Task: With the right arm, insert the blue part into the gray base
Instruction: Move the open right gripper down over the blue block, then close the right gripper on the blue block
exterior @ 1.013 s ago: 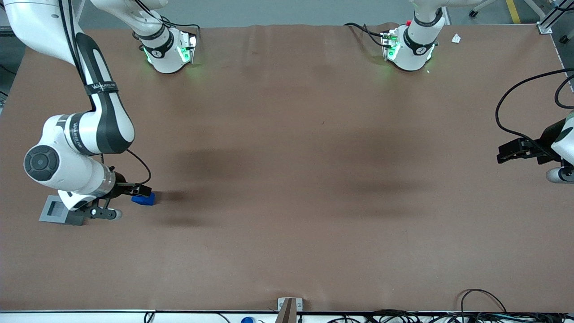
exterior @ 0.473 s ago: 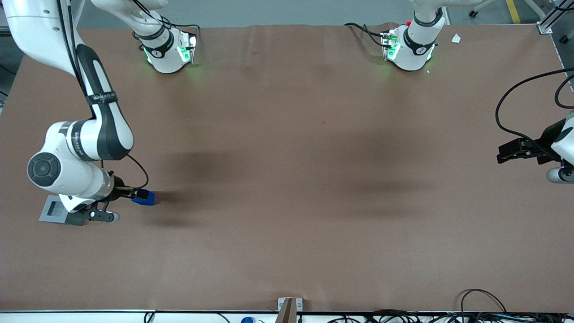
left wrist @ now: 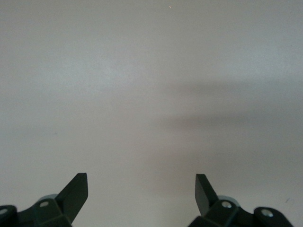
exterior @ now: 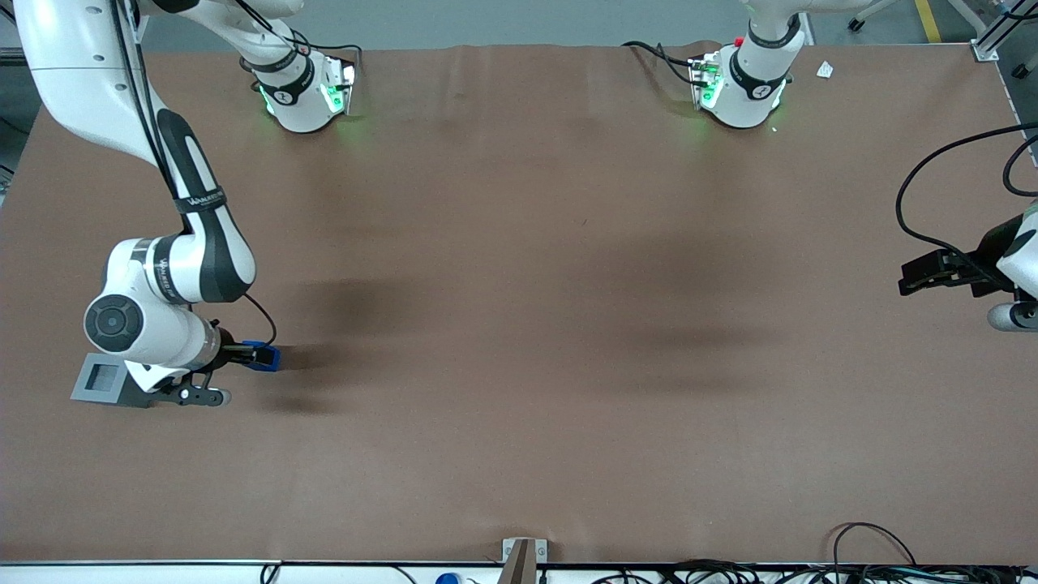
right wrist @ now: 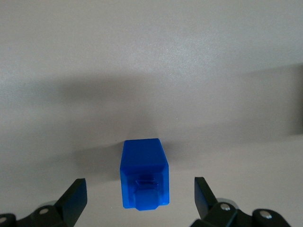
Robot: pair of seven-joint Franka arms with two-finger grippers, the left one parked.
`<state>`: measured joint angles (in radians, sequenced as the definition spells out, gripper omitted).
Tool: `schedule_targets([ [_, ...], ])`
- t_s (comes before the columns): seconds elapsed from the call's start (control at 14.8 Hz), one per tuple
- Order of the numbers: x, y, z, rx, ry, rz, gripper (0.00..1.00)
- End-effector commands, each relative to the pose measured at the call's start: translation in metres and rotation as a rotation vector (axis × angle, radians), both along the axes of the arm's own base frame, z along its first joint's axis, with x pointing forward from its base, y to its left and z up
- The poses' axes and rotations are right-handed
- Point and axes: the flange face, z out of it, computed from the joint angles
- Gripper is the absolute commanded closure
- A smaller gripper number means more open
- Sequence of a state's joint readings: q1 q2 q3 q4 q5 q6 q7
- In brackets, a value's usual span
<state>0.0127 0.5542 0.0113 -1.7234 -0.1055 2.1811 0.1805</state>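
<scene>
While the gray base [exterior: 104,380] is seen at the working arm's end of the table, with its square recess showing nothing inside, the insertion is judged as not yet done. Just beside it, partly above its edge, the wrist of the right arm [exterior: 154,320] is held low over the table. Next, the gripper [exterior: 253,355] is found at the blue part [exterior: 264,357], which rests on the brown table [exterior: 568,324], near the base but apart from it. In the right wrist view, the blue part [right wrist: 144,173] is seen between the two fingers [right wrist: 73,198], and a gap is left on each side, so the jaws are spread and nothing is grasped. What is left, by this judgement, is the closing, the lifting, the carrying to the recess and the pressing in.
</scene>
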Motion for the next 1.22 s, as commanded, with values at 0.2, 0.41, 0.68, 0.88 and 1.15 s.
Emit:
schedule_targets([
  [0.2, -0.026, -0.015, -0.021, 0.010, -0.034, 0.062, 0.00],
  [0.41, -0.035, -0.016, -0.024, 0.018, -0.080, 0.056, 0.00],
  [0.68, -0.038, -0.013, -0.012, 0.015, -0.061, 0.048, 0.00],
  [0.88, -0.037, -0.012, -0.011, 0.023, -0.069, 0.043, 0.02],
  [1.15, -0.036, -0.010, -0.011, 0.062, -0.083, 0.016, 0.03],
])
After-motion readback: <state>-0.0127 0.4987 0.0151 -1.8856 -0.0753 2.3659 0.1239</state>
